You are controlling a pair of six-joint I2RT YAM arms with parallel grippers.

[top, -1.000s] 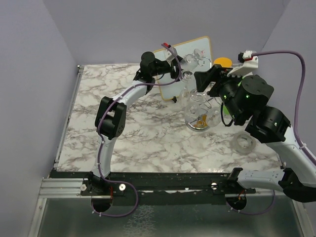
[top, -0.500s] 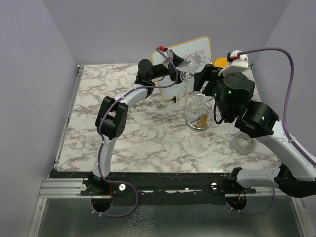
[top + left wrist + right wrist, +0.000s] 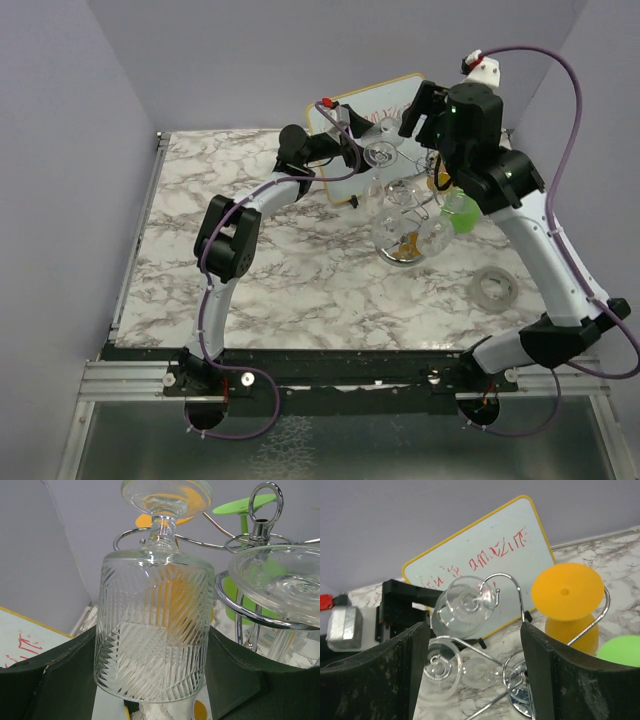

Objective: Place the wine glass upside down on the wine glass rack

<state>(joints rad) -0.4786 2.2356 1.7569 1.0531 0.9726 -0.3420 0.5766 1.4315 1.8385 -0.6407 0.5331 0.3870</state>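
A clear cut-glass wine glass (image 3: 152,630) hangs upside down, its stem in a looped arm of the silver wire wine glass rack (image 3: 257,530). My left gripper (image 3: 152,680) is shut on its bowl, a dark finger against each side. From above, the glass's foot (image 3: 378,153) shows beside the rack (image 3: 405,215), in front of the whiteboard. My right gripper (image 3: 472,670) is open and empty, high above the rack's far side. It looks down on the held glass (image 3: 465,605) and the shiny disc base (image 3: 520,692).
A second clear glass (image 3: 440,665), an orange goblet (image 3: 567,592) and a green one (image 3: 620,652) hang upside down on the rack. A tilted whiteboard (image 3: 350,110) with red writing stands behind it. A clear tape roll (image 3: 495,287) lies on the marble table at the right.
My right arm has sunk a little and swung back high above the rack, its jaws still open. My left gripper with the glass has barely moved.
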